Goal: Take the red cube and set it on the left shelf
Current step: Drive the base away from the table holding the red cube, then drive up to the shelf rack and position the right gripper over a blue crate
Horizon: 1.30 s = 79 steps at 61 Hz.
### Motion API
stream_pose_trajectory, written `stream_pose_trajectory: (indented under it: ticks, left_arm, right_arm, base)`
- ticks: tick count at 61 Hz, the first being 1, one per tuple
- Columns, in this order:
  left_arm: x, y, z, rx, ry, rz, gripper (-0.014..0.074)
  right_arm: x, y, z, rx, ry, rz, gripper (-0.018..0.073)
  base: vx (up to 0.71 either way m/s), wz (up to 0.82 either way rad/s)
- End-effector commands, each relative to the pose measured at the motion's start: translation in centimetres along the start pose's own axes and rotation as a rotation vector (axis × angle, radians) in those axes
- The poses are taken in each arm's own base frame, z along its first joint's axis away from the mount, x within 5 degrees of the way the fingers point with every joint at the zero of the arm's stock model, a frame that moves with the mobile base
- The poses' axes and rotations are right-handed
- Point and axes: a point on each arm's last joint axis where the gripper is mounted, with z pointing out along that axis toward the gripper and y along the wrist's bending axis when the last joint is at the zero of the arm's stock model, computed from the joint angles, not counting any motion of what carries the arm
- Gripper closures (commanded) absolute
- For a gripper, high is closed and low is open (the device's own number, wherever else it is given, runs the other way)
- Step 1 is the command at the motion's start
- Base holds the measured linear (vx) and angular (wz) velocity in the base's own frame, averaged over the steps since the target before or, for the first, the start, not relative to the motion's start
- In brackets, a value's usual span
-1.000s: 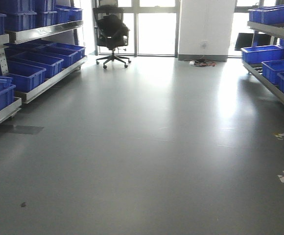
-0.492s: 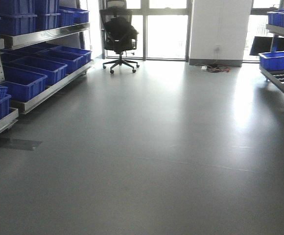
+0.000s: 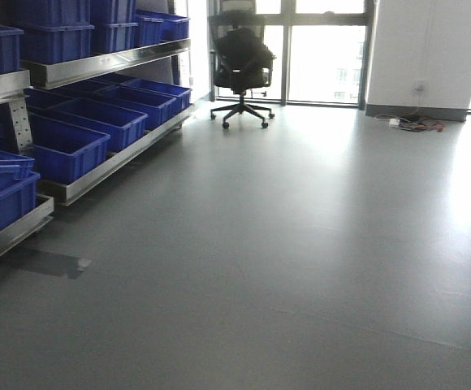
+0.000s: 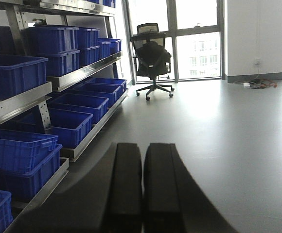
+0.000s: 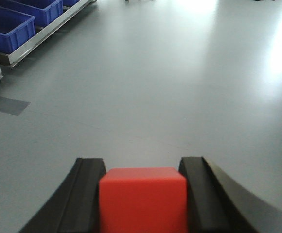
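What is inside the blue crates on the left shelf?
The lower-tier crates of the left shelf show only bare blue insides. The upper-tier crates are seen from the side, so their insides are hidden.

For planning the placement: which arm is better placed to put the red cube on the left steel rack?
Right. The right tool grips the red cube; the left tool is shut and empty beside the stainless-steel rack of blue crates.

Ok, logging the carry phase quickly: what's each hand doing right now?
Left hand: closed, nothing between its fingers.
Right hand: closed on the red cube.
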Motion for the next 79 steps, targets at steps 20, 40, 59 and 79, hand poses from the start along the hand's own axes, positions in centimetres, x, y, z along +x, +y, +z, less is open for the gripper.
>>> stream_pose_trajectory:
  ticks: [20, 40, 59, 79]
  left_arm:
    - [0.04, 0.01, 0.09, -0.004, -0.053, -0.002, 0.0491]
    - [0.04, 0.01, 0.09, -0.004, -0.053, -0.002, 0.0491]
    - [0.04, 0.01, 0.09, -0.004, -0.053, -0.002, 0.0491]
    - [0.04, 0.01, 0.09, -0.004, -0.053, -0.002, 0.0491]
  right_arm:
    - [-1.68, 0.11, -0.32, -0.007, -0.111, -0.008, 0.0494]
    - [-1.68, 0.11, -0.32, -0.007, -0.111, -0.008, 0.0494]
    - [-1.68, 0.11, -0.32, -0.007, -0.111, -0.008, 0.0494]
    - [-1.68, 0.11, -0.32, -0.007, -0.111, -0.008, 0.0494]
  base:
    - [0.62, 0.19]
    - [0.59, 0.28]
    - [0.53, 0.48]
    - [0.46, 0.51]
